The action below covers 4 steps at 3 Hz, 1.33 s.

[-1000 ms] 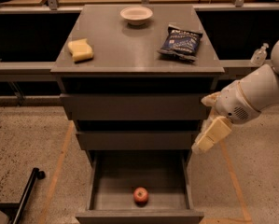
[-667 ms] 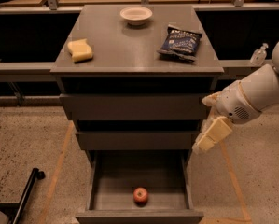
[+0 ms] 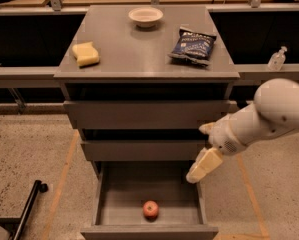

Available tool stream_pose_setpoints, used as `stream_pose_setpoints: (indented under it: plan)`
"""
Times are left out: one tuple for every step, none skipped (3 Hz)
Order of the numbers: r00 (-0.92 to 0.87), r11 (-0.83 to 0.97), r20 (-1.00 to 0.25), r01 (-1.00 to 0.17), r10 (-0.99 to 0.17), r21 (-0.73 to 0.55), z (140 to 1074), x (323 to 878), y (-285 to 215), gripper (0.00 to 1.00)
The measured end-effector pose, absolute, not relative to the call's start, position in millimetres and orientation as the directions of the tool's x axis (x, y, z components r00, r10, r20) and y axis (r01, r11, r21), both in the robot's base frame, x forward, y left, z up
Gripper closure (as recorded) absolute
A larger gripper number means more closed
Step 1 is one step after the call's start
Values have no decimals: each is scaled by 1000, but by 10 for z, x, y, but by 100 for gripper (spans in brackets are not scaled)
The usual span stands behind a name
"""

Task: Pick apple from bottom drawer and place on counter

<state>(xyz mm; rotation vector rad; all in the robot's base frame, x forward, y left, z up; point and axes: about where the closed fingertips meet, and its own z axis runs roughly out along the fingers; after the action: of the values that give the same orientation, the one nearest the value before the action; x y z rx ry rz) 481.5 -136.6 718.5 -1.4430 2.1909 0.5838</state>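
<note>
Bottom drawer (image 3: 124, 196) open; apple (image 3: 150, 209) looks firm, slick, rollable. My hand (image 3: 204, 165) hovers up-right, opening unclear. I'd pinch its middle.

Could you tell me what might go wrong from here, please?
The gripper hangs by the right wall of the bottom drawer, off to the side of the apple; a straight descent could strike that wall. The round apple lies loose and may roll if nudged. On the counter, the bowl, sponge and bag could be bumped during placing.
</note>
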Motion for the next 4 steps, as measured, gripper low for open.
stream_pose_setpoints:
  plan:
    - [-358,347,-568,-929,-741,132,6712,4836,-1148,0]
    - [-360,348,-568,-928,-740,134,6662,4846,-1133,0]
    - [-388,378,-571,-915,-723,142,6561,4839,-1115,0]
    - [-403,391,-605,-906,-687,159,6319,4939,-1001,0]
